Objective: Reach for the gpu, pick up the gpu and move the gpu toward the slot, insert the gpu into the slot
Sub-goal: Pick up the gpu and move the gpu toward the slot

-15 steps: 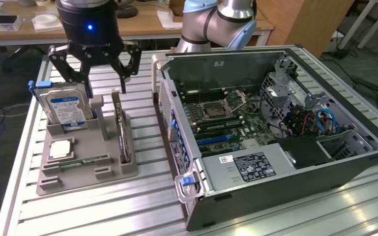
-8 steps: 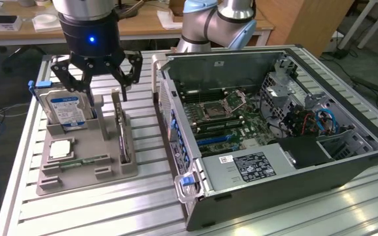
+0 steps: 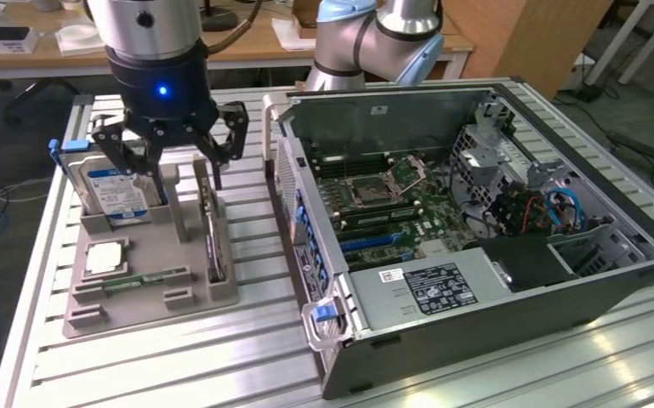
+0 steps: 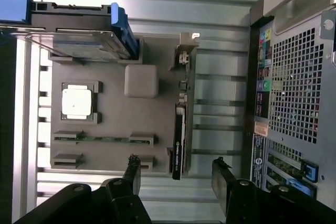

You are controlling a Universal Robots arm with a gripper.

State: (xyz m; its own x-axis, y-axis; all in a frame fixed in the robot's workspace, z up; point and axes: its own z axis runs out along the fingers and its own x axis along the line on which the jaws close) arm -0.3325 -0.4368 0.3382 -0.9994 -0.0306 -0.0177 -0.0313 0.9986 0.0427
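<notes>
The gpu [image 3: 212,229] stands on edge in a grey holder [image 3: 179,255], its silvery bracket at the far end. In the wrist view the gpu [image 4: 179,129] is a dark thin strip. My gripper [image 3: 186,189] hangs open just above the holder, over the card's near end, with nothing between its fingers. In the wrist view the card's near end lies between the two fingertips of the gripper [image 4: 176,174], still below them. The slot [image 3: 372,241] is a long blue connector on the green motherboard inside the open computer case.
A blue-labelled hard drive [image 3: 111,189] stands in the holder beside the gripper, with a CPU [image 3: 105,255] and a memory stick [image 3: 145,278] lying lower down. The open case [image 3: 474,289] sits at the exterior view's right on a ribbed metal table [image 3: 190,357].
</notes>
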